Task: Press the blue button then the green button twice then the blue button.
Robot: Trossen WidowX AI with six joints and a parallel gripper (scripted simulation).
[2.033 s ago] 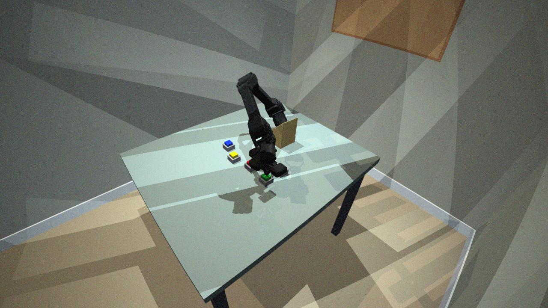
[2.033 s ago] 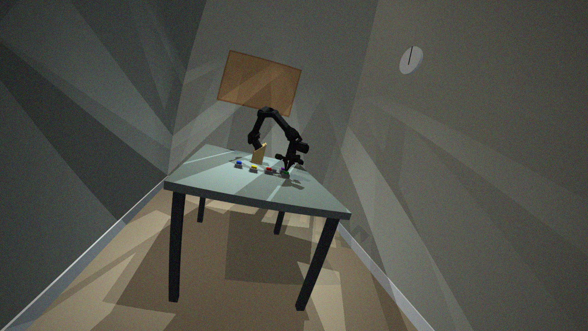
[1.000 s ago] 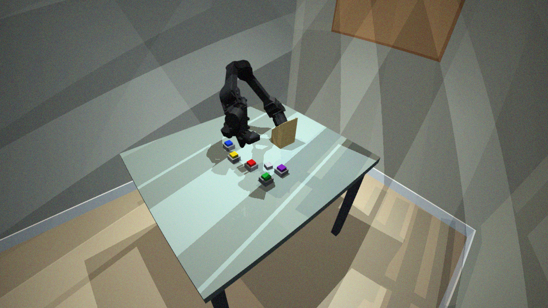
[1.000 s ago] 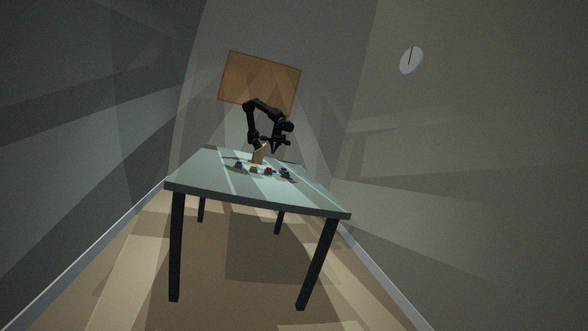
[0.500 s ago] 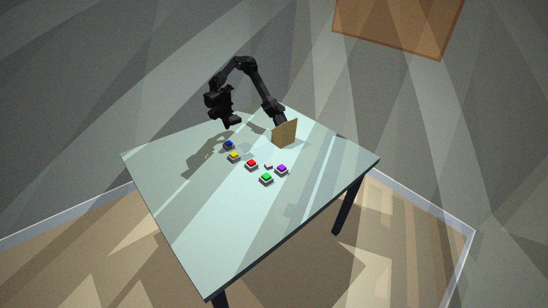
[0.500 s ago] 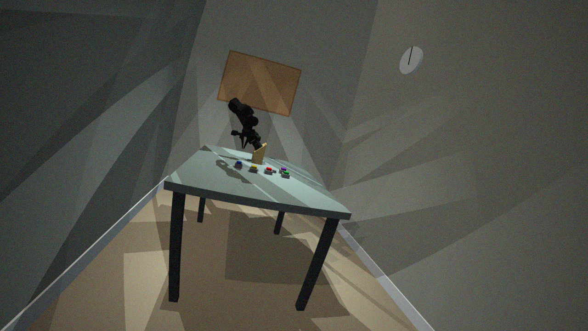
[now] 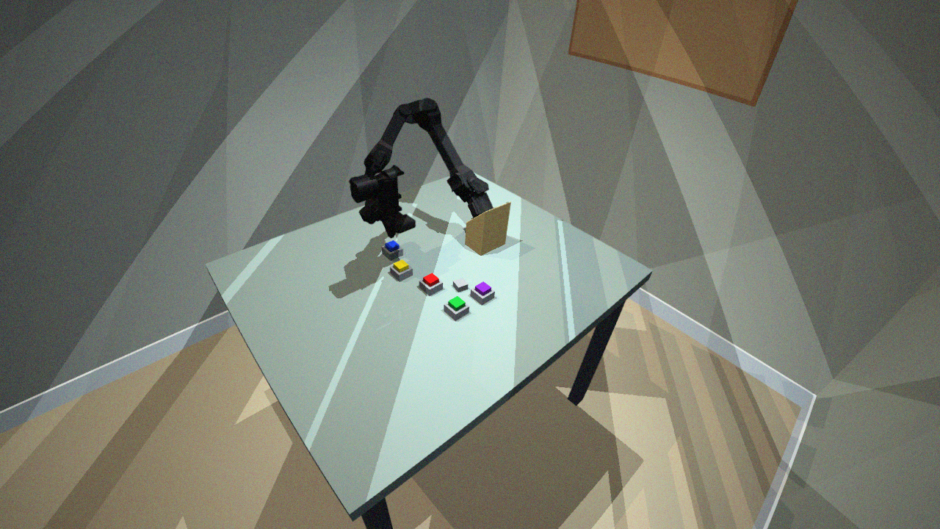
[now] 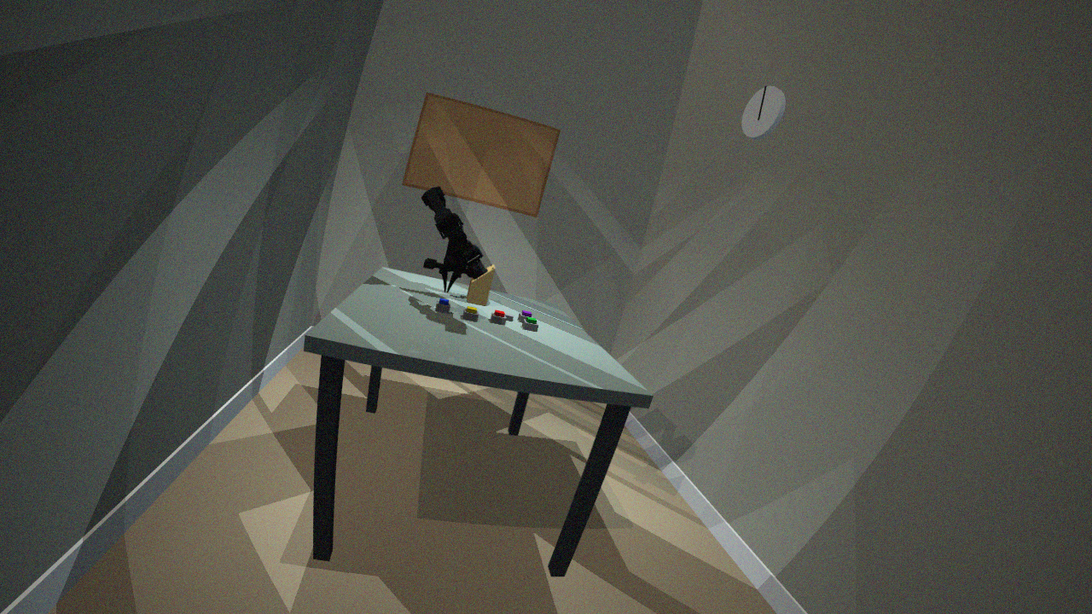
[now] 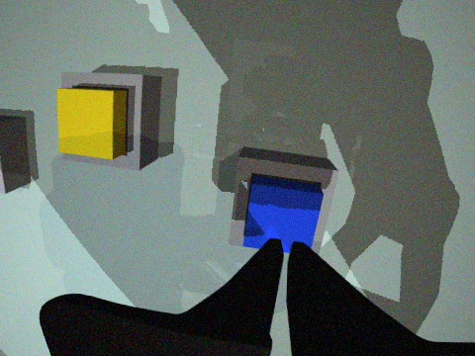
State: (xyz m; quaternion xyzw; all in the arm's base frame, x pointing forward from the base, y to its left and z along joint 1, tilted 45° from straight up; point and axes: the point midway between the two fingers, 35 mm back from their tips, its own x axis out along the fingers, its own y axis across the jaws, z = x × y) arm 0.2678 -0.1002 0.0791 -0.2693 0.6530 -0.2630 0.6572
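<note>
Five buttons sit on our pale table (image 7: 499, 368) in a grey-walled room with a brown wall panel (image 8: 480, 153). Our gripper (image 9: 285, 245), fingers closed on nothing, points down at the blue button (image 9: 284, 212); contact seems likely, though we cannot confirm it. Farther off sits the green button (image 7: 456, 303).

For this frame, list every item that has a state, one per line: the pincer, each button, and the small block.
pincer: shut, holding nothing, tips poised over the blue button
blue button: cap raised, not pressed
yellow button: raised, untouched
red button: raised, untouched
green button: raised, untouched
purple button: raised, untouched
grey block: flat on the table, apart from the buttons
</note>
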